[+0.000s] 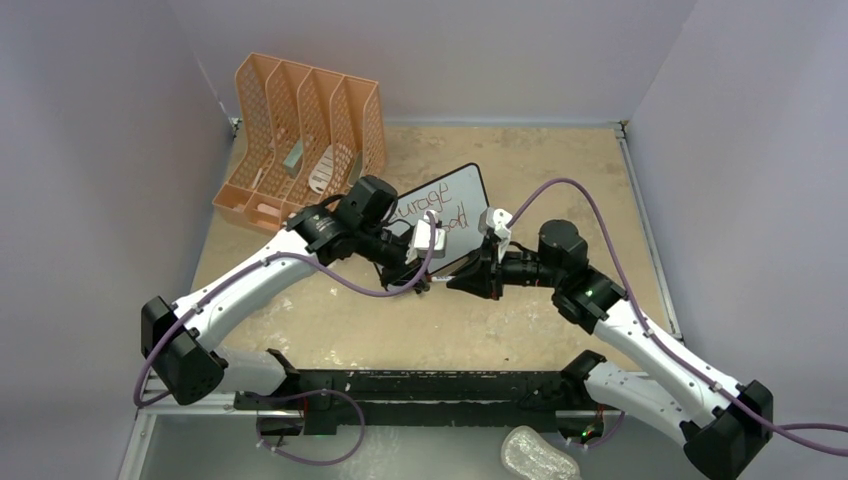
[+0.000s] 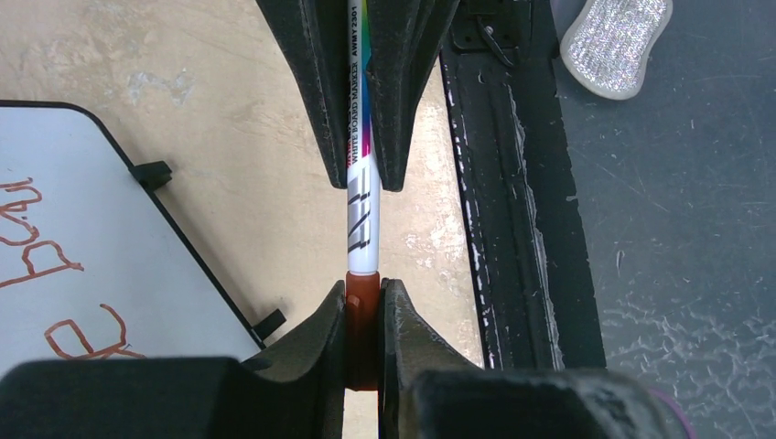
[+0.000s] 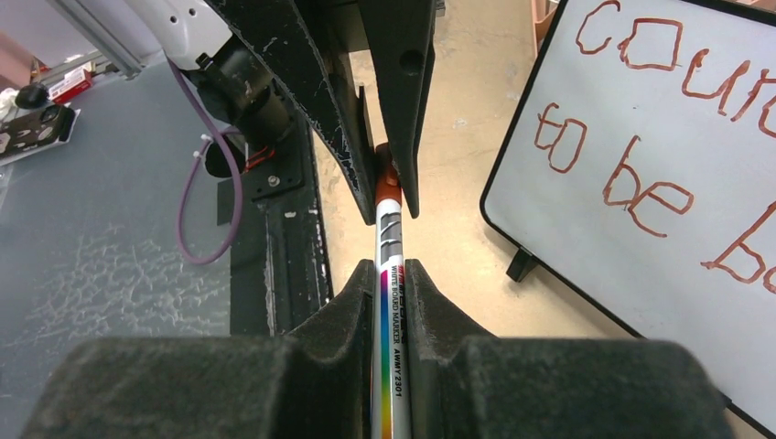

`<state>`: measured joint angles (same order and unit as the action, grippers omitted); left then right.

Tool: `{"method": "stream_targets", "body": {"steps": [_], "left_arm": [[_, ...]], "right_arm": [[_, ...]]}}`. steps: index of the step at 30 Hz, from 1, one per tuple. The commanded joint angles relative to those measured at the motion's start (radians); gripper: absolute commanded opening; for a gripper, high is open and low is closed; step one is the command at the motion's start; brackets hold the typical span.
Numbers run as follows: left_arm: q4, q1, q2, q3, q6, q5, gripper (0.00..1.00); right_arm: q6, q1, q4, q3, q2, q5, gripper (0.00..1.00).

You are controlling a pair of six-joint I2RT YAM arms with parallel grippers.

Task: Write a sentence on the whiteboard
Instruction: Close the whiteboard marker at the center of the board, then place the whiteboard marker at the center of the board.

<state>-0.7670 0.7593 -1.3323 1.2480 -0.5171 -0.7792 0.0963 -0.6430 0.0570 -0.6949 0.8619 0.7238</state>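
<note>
Left gripper (image 2: pixel 363 293) clamped tight on the orange cap (image 2: pixel 362 306), right gripper (image 3: pixel 392 274) clamped on the rainbow-printed barrel of the marker (image 3: pixel 391 240): from my remote desk I see the two arms meet nose to nose just in front of the whiteboard (image 3: pixel 586 219). Neither pair of jaws shows any gap around what it holds.

The marker's long axis runs straight from one gripper to the other, roughly along the whiteboard's near edge, cap end toward the left arm. The cap sits flush against the white barrel, so I judge the pen is capped or nearly so.

The sentence (image 3: pixel 641 183), in red-brown handwriting over two lines, reads "courage to be ba…" before the right wrist view cuts it off. It lies beyond the pen, on the side away from the arm bases. I read the writing as finished and this as the capping step. Any push or pull has to go along the marker's axis, parallel to the whiteboard's edge, not toward it. The left gripper is nearer the whiteboard than the right. An orange file organizer (image 1: pixel 305 135) stands behind the whiteboard's left corner.
</note>
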Motion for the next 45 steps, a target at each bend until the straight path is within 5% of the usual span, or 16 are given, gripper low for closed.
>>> {"method": "stream_targets", "body": {"steps": [1, 12, 24, 33, 45], "left_arm": [[0.013, -0.003, -0.013, 0.061, 0.000, -0.070, 0.00], [0.170, 0.031, 0.025, 0.051, 0.049, -0.089, 0.00], [0.222, 0.130, 0.055, 0.007, 0.035, 0.123, 0.00], [0.221, 0.097, 0.215, -0.164, 0.021, 0.404, 0.40], [0.557, 0.042, 0.319, -0.326, 0.261, 0.805, 0.61]], "right_arm": [[-0.001, 0.000, 0.056, -0.028, 0.010, 0.010, 0.00], [0.063, -0.001, 0.099, -0.048, 0.116, 0.039, 0.00], [0.082, -0.001, 0.003, -0.067, 0.180, 0.035, 0.00], [0.173, 0.002, -0.034, -0.007, 0.163, -0.084, 0.00], [0.309, 0.003, 0.123, 0.180, 0.259, -0.204, 0.00]]}}
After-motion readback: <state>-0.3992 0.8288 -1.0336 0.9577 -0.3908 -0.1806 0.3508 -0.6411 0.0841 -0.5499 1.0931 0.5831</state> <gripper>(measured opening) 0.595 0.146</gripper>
